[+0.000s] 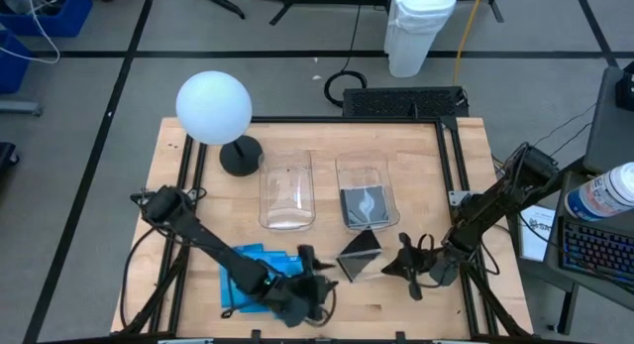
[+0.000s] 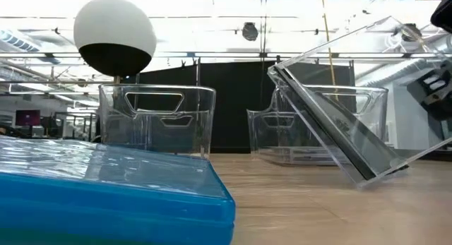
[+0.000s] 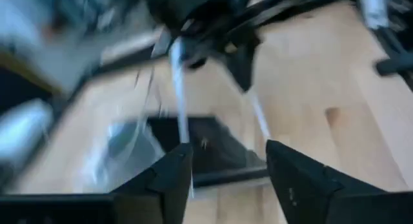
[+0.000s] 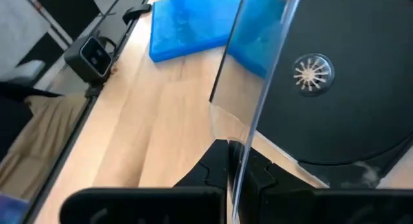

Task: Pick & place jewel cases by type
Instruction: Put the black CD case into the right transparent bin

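Observation:
An open clear jewel case (image 1: 359, 255) with a black tray (image 4: 335, 88) is held tilted over the table's near middle, its hinge edge (image 2: 374, 178) slanting up off the wood. My right gripper (image 4: 240, 169) is shut on its clear lid, to the case's right in the high view (image 1: 404, 268). My left gripper (image 1: 315, 275) is open just left of the case, its fingers (image 3: 174, 179) apart. A stack of blue jewel cases (image 1: 248, 275) lies flat near the front left. Another clear case with a grey-black insert (image 1: 365, 207) lies in the right bin (image 1: 367, 171). My right gripper pinches the clear lid's free edge (image 4: 248, 137) between its two fingers, coming slanting down from the table's right. The lid stands on edge, the black tray swung open beside it, and the hinge edge slants up off the table. My left gripper: a thin clear edge (image 3: 182, 108) runs to one fingertip; whether they touch I cannot tell.
Two clear bins stand at mid-table; the left one (image 1: 287, 190) looks empty. A white ball lamp (image 1: 213, 106) on a black base stands at the far left. The blue stack fills the near left corner in the low view (image 2: 106, 192).

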Tool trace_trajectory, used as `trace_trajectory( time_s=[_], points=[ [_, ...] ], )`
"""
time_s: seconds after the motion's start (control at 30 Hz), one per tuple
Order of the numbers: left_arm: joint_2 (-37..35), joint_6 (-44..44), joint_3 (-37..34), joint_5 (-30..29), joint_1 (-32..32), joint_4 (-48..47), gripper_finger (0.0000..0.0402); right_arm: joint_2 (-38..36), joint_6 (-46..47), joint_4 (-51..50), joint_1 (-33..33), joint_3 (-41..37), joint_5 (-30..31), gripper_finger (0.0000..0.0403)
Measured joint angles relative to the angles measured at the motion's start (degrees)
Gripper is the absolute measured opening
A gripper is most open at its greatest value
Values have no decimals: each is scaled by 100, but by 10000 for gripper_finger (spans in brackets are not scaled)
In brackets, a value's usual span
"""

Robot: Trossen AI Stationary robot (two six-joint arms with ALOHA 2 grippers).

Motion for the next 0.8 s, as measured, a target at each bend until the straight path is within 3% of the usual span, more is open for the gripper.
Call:
trace_trajectory(
  time_s=[0.13, 0.3, 0.43, 0.57, 0.8],
  points=[
    [82, -1257, -3, 388, 219, -413, 244, 252, -212, 125, 4, 4, 7, 2],
    [106, -1777, -293, 915, 479, -252, 283, 702, -543, 454, 5, 4, -13, 2],
    [111, -1841, -500, 1166, 612, 157, 313, 1036, -843, 796, 5, 4, 4, 2],
    [98, -1782, -819, 1787, 744, 980, 337, 1455, -1204, 1278, 5, 0, -20, 2],
    [101, -1726, -1023, 2092, 851, 1422, 349, 1991, -1327, 2019, 3, 8, 26, 2]
  ],
)
